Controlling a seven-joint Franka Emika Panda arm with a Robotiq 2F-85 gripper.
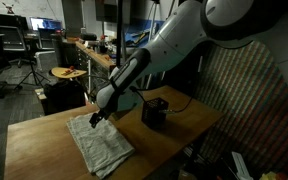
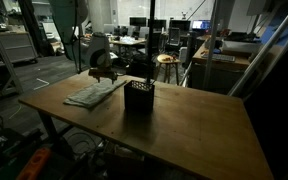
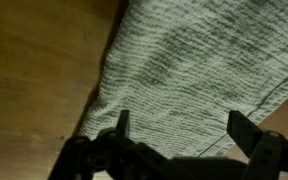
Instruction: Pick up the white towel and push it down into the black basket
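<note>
One white towel (image 1: 101,145) lies flat on the wooden table (image 2: 184,130), just beside the black basket (image 2: 138,96) and not touching it. We see the gripper (image 3: 179,125) low over one edge of the towel, near the basket, its fingers spread wide above the cloth and pinching nothing. We judge that a good grab comes straight down and closes on a thick fold, not the thin hem. Beyond the basket, away from the towel, bare tabletop gives room; the table's rim lies past the towel's far side.
</note>
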